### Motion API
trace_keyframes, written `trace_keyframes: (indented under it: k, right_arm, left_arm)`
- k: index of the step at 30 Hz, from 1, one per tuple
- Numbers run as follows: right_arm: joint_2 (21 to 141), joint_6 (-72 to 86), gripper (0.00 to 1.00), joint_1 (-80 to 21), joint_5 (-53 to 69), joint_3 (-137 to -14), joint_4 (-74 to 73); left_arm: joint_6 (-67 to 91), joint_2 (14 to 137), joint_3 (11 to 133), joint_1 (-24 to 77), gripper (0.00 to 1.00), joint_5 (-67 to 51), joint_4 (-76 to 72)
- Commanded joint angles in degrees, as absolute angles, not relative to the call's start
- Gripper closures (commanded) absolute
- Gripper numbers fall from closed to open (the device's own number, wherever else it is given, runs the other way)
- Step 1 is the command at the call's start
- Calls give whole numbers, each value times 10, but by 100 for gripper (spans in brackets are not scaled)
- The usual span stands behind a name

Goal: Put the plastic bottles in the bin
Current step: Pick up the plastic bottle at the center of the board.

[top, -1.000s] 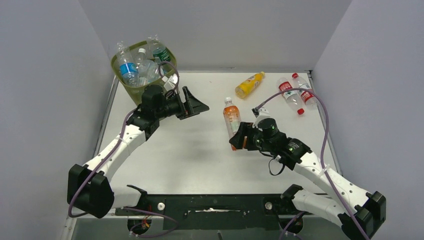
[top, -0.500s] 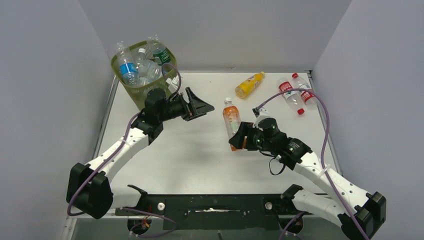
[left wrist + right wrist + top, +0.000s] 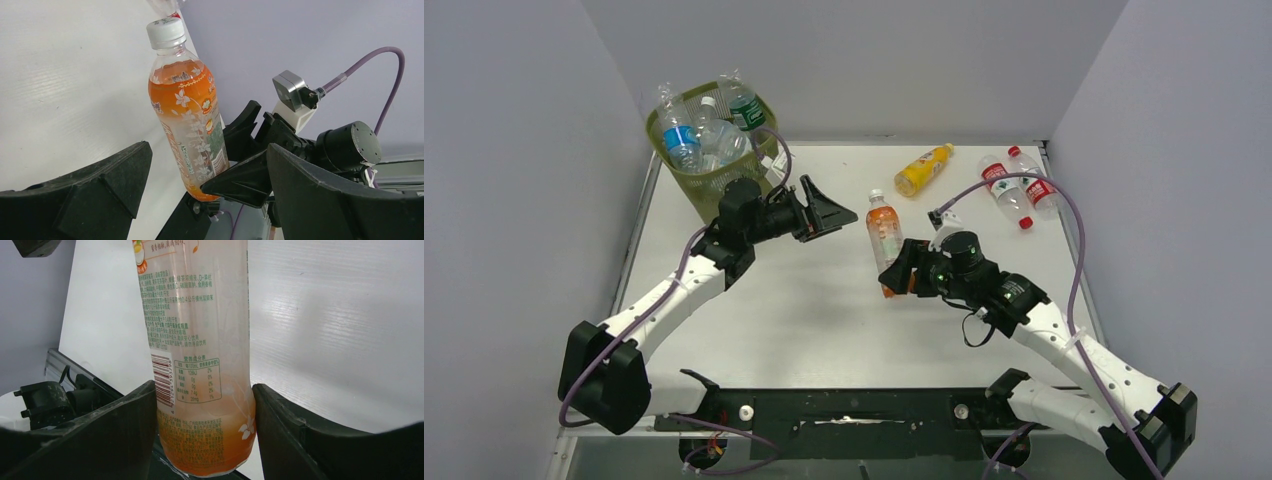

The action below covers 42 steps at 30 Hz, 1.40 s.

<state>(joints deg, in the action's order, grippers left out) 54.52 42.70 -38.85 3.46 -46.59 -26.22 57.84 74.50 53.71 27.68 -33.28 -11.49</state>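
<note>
Since the earlier frame, we note that the left arm [image 3: 686, 282] has edged slightly toward the middle of the worktop [image 3: 804, 320]. The orange bottle [image 3: 884, 232] has also risen slightly with the right arm [image 3: 1029, 308].

We find the right jaws clamped on the bottom end of the orange bottle, just right of the worktop's centre, with its white cap [image 3: 166, 31] pointing to 12 o'clock. The left jaws stand wide and hold nothing. They face the bottle from its 9 o'clock side, near it but apart from it.

The bin sits in the 11 o'clock corner, with several clear bottles [image 3: 699, 135] standing out of its top. A yellow bottle [image 3: 922, 168] lies at 12 to 1 o'clock. Two red-labelled bottles [image 3: 1019, 185] lie side by side at 2 o'clock.
</note>
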Motion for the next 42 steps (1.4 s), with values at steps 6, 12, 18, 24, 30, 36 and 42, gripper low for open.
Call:
trace_keyframes:
  k: [6, 12, 18, 24, 30, 36, 42]
  right_arm:
    - [546, 429, 49, -396, 50, -501, -220]
    - [563, 425, 49, -402, 61, -526, -213]
    - [583, 420, 49, -410, 67, -547, -209]
    - [596, 419, 50, -434, 62, -573, -204]
    - [607, 418, 50, -467, 47, -600, -205]
    - [620, 419, 49, -504, 21, -617, -205]
    - [619, 426, 49, -522, 0, -610, -202]
  left_arm:
    - [547, 742, 563, 287, 14, -316, -138]
    - [535, 743, 577, 294, 14, -308, -131]
    - [518, 742, 586, 305, 14, -295, -115]
    - [483, 745, 611, 317, 14, -259, -55]
    - [449, 747, 645, 326, 14, -225, 2]
    - [443, 745, 654, 333, 14, -213, 17]
    - [434, 742, 668, 341, 20, -197, 43]
